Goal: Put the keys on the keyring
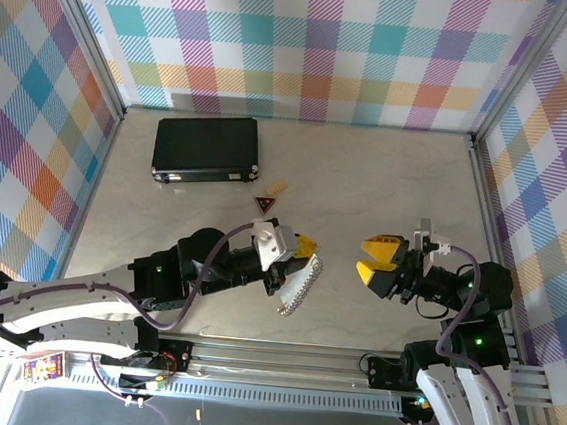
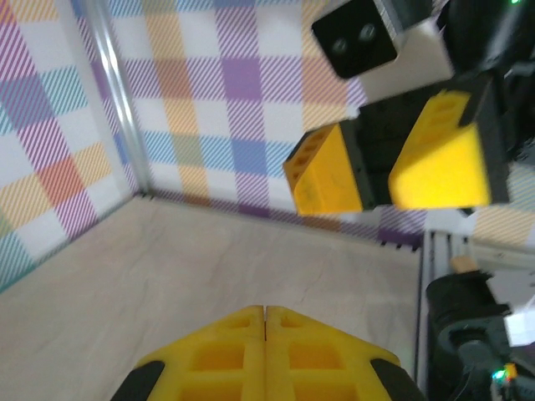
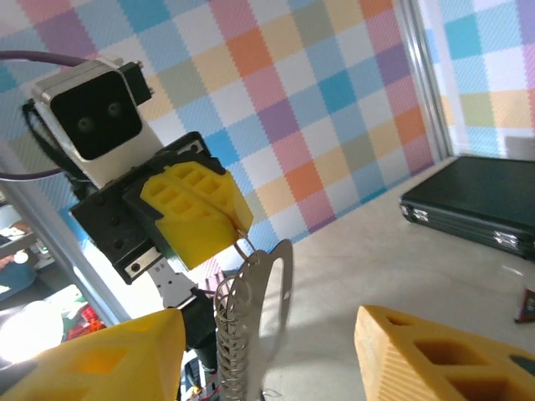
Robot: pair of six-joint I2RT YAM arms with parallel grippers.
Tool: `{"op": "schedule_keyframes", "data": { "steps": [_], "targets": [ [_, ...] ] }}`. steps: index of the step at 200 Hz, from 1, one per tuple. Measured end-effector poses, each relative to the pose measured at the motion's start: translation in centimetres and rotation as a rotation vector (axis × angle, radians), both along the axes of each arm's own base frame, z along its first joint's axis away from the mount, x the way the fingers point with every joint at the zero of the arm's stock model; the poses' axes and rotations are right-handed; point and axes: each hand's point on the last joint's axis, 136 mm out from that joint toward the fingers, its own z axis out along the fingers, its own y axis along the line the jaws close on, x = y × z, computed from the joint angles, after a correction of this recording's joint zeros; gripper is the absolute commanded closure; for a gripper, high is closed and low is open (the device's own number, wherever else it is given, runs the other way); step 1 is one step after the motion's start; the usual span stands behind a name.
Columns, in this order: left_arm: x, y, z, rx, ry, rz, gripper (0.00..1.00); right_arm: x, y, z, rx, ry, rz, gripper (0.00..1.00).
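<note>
pinching top of keys (image 1: pixel 299 286) in left gripper (image 1: pixel 305 245), jaws pressed together, bunch dangling below. facing it with right gripper (image 1: pixel 372 260), jaws spread, apart from keys.

Keys (image 3: pixel 238 351) hang upright, low centre. Directly above keys: left gripper (image 3: pixel 236 222), yellow fingers pinched together on their thin top loop. Flanking keys, not touching: right gripper (image 3: pixel 269 327), jaws spread. Well right of keys: black case (image 3: pixel 472 205), lying flat.

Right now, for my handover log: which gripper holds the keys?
The left gripper: shut, the keys hanging from it. The right gripper is open and empty.
</note>
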Motion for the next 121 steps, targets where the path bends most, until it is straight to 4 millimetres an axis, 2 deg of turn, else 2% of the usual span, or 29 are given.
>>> {"op": "schedule_keyframes", "data": {
  "steps": [35,74,121],
  "targets": [
    [-1.5,0.3,2.2,-0.111,-0.022,-0.08,1.0,-1.1,0.5,1.0,0.014,-0.053,0.05,0.54],
    [-2.9,0.0,2.9,-0.188,-0.016,-0.165,1.0,-2.4,1.1,1.5,0.025,-0.094,0.112,0.64],
    [-4.2,-0.2,3.8,-0.268,-0.002,-0.249,1.0,-3.6,1.9,2.1,0.039,-0.117,0.187,0.65]
  ]
}}
